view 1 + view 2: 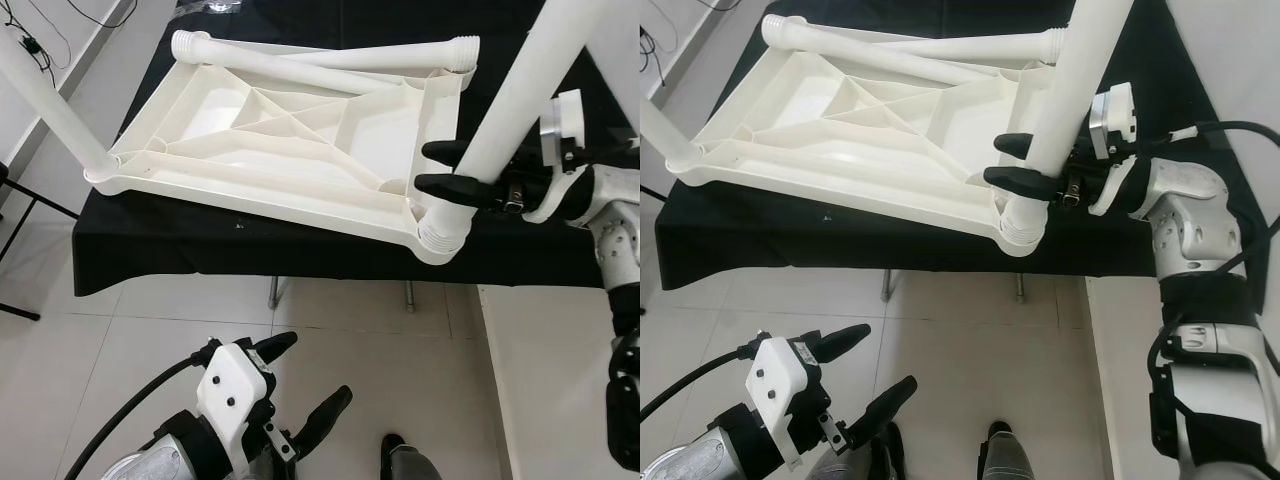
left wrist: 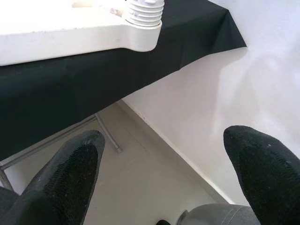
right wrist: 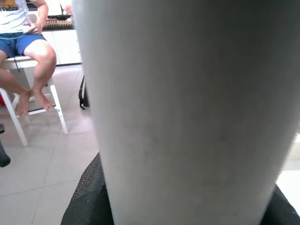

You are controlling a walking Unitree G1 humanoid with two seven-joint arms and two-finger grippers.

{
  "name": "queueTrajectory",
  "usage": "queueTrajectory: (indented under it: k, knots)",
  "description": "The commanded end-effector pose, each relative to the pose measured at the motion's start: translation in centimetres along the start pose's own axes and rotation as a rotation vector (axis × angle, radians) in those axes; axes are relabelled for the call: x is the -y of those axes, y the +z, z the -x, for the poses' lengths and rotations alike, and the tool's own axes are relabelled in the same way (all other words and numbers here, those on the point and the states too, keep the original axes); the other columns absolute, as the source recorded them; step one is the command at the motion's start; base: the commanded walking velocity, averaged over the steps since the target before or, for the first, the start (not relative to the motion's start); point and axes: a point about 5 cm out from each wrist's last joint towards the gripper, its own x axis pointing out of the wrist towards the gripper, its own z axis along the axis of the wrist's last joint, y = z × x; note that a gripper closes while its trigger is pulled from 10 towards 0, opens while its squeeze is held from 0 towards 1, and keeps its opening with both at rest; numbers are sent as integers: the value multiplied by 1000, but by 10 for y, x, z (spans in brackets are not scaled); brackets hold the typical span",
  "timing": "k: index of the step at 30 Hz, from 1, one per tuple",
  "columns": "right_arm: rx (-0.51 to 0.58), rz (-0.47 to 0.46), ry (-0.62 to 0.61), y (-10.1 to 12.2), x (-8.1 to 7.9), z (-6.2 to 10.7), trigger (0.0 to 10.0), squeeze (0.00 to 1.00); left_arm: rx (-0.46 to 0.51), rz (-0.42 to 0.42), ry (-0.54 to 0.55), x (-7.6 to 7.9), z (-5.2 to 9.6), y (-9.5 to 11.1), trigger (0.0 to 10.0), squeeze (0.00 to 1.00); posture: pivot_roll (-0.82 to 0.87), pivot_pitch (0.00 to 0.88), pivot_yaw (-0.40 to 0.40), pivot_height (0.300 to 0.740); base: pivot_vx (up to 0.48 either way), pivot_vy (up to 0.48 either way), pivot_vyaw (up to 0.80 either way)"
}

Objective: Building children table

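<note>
A white plastic tabletop (image 1: 290, 150) lies upside down on a desk (image 1: 200, 250) covered in black cloth, filling the upper middle of the head views, its ribbed underside facing up. One white leg (image 1: 60, 110) stands in the corner socket at the upper left of the frame. Two loose legs (image 1: 320, 60) lie across the far edge of the tabletop, along the top of the frame.

At the right of the frame, the right gripper (image 1: 455, 168) is closed around a further upright leg (image 1: 530, 80), one black finger on each side of it, just above the ribbed socket (image 1: 440, 232) at the near right corner of the tabletop. The leg's lower end sits in or on that socket; how far it is seated cannot be told. In the right wrist view this leg (image 3: 187, 108) is a broad pale column, and at the upper left of that frame a person (image 3: 23, 37) sits on a white chair (image 3: 18, 93) on the tiled floor (image 3: 47, 164).

The left gripper (image 1: 305, 385) hangs low at the bottom of the frame, over the floor in front of the desk, fingers wide apart and holding nothing. Its wrist view shows the two black fingertips (image 2: 70, 173) spread apart, with the desk edge and corner socket at the top.
</note>
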Motion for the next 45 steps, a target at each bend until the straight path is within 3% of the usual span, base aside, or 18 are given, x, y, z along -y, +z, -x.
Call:
queueTrajectory:
  k: [1, 15, 16, 18, 19, 20, 21, 23, 24, 25, 29, 35, 43, 45]
  knots:
    - [-58, -67, 5, -22, -7, -5, 10000, 0, -21, 3, -9, 2, 2, -2, 10000, 0, 11, 346, 44, 740, 0, 0, 0]
    - [-114, -62, -124, -29, -6, -7, 10000, 0, -18, 4, -6, 3, 2, -2, 10000, 0, 11, 347, 43, 740, 0, 0, 0]
    - [-139, -59, -170, -32, -8, -7, 10000, 0, -18, 5, -6, 3, 2, -2, 10000, 0, -1, 347, 32, 740, 0, 0, 0]
    - [-244, -46, -382, -45, -13, -11, 10000, 0, -18, 6, -4, 3, 2, -3, 10000, 0, -6, 343, 11, 740, 0, 0, 0]
    - [-244, -46, -382, -45, -13, -11, 10000, 0, -18, 6, -4, 3, 2, -3, 10000, 0, -6, 343, 11, 740, 0, 0, 0]
    - [-294, -52, -520, -53, -17, -14, 10000, 0, -17, 5, -3, 3, 2, -4, 10000, 0, -6, 342, 8, 740, 0, 0, 0]
    - [-294, -52, -520, -53, -17, -14, 10000, 0, -17, 5, -3, 3, 2, -4, 10000, 0, -6, 342, 8, 740, 0, 0, 0]
    - [-391, -32, -875, -64, -32, -10, 10000, 0, -14, 5, 5, 2, 2, -3, 10000, 0, -10, 344, 2, 740, 0, 0, 0]
    - [-391, -32, -875, -64, -32, -10, 10000, 0, -14, 5, 5, 2, 2, -3, 10000, 0, -10, 344, 2, 740, 0, 0, 0]
    - [-394, -48, -991, -66, -44, -10, 10000, 0, -13, 3, 8, 1, 1, -3, 10000, 0, -8, 344, 11, 740, 0, 0, 0]
    - [-369, -87, -1089, -65, -58, -13, 10000, 0, -12, 1, 13, -1, 0, -3, 10000, 0, -14, 345, 21, 740, 0, 0, 0]
    - [-289, -175, -1133, -63, -61, -36, 10000, 0, -11, -5, 1, -2, -3, -5, 10000, 0, -17, 321, 22, 740, 0, 0, 0]
    - [-238, -224, -1212, -55, -66, -42, 10000, 0, -7, -9, 10, -3, -5, -6, 10000, 0, -20, 315, 24, 740, 0, 0, 0]
    - [-46, -217, -1218, -35, -53, -47, 10000, 0, -7, -17, 15, -6, -7, -7, 10000, 0, -24, 296, 28, 740, 0, 0, 0]
